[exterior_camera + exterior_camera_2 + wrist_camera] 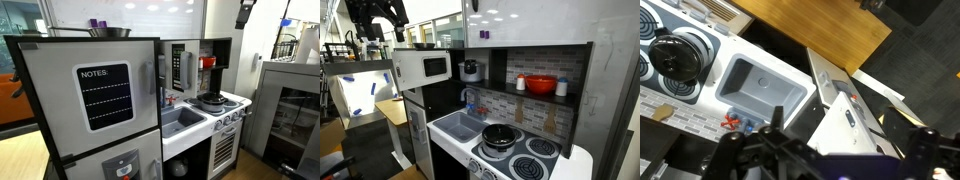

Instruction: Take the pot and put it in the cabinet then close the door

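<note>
High above the toy kitchen, the gripper (382, 22) hangs empty; its jaws are spread wide. On the stove sits the pot (500, 135), well apart. A long descent risks clipping the open door (423, 68) of the cabinet (472, 70).

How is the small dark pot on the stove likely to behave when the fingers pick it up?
The pot looks like a rigid toy piece, so probably stiff and light. It is shallow and sits flat on a burner of the stove, so unlikely to tip or roll. Its smooth, slightly glossy rim could be slippery.
</note>
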